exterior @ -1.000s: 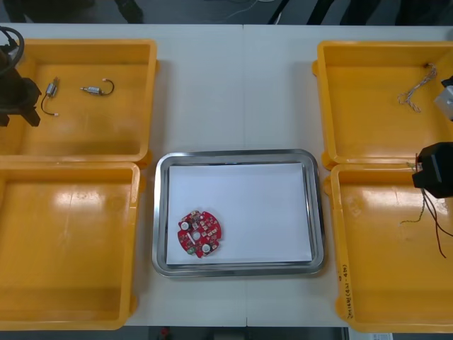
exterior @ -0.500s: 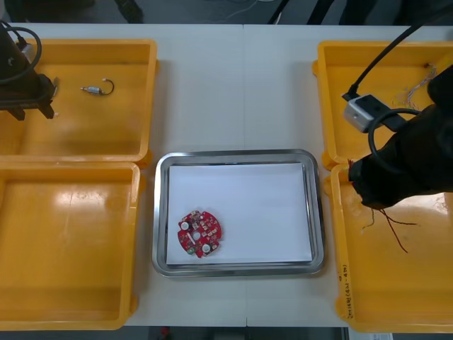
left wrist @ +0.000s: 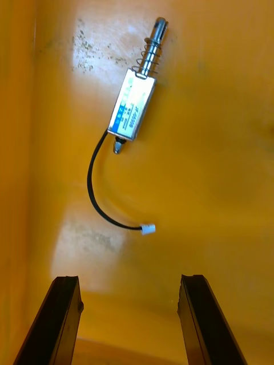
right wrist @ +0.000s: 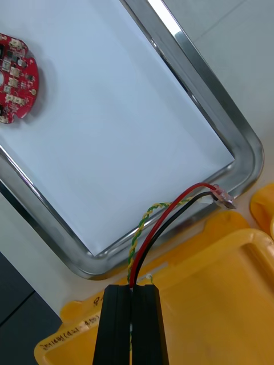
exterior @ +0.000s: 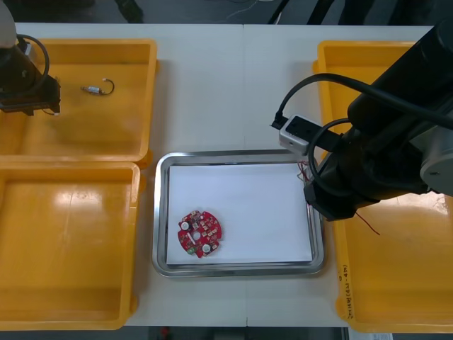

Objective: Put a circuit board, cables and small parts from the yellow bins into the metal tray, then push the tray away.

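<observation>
Pale table: jaws of right gripper pinch cables beside tray; left gripper spread above bin.

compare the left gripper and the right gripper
The left gripper is open; the right gripper is shut on the red and yellow cable. The left gripper hangs over a small metal part in a yellow bin; the right gripper is at the edge of the metal tray. Both have black fingers.

Metal tray: white floor was bare except a circuit board, near-left.
Tray's right rim: right gripper and cables apparently overhung it.
</observation>
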Controlling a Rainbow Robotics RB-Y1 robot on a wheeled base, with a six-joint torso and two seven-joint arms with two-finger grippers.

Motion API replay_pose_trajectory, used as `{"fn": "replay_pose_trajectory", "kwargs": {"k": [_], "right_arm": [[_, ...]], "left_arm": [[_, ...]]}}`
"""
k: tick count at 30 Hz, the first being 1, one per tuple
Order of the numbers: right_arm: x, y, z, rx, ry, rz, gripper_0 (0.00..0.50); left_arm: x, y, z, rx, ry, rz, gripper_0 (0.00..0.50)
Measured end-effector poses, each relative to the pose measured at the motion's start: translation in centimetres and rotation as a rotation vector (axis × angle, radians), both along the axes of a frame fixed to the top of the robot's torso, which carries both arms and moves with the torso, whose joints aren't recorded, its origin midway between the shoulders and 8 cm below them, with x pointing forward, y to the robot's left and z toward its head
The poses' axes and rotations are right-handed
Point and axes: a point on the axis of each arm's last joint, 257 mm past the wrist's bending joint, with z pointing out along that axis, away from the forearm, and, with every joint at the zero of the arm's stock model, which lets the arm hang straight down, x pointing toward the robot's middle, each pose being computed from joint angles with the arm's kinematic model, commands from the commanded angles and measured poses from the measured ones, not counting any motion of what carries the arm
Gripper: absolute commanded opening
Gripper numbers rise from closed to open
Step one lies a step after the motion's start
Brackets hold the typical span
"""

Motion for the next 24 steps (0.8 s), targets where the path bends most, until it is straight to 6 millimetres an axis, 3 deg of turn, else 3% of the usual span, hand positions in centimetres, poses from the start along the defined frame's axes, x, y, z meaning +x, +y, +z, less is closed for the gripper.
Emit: {"fn": "replay_pose_trajectory", "kwargs": {"k": [8,12,17,24], "right_arm": [[-0.2,2.8,-0.9,-0.065,-0.027,0.24,0.0],[0.4,3.2,-1.5,-0.101,-0.061,0.247,0.0],[0.6,3.6,-3.2,-0.214,-0.085,0.394,0.0],[1.1,4.3,-4.3,-0.238,-0.1,0.408,0.0]], "left_arm": [[1.1,0.4,-0.7,0.008,-0.042,-0.003,0.5],[1.1,0.4,-1.1,0.026,-0.034,-0.042,0.5],[1.6,0.2,-2.0,0.033,-0.044,-0.066,0.5],[1.7,-0.2,-2.5,0.035,-0.045,-0.069,0.5]]}}
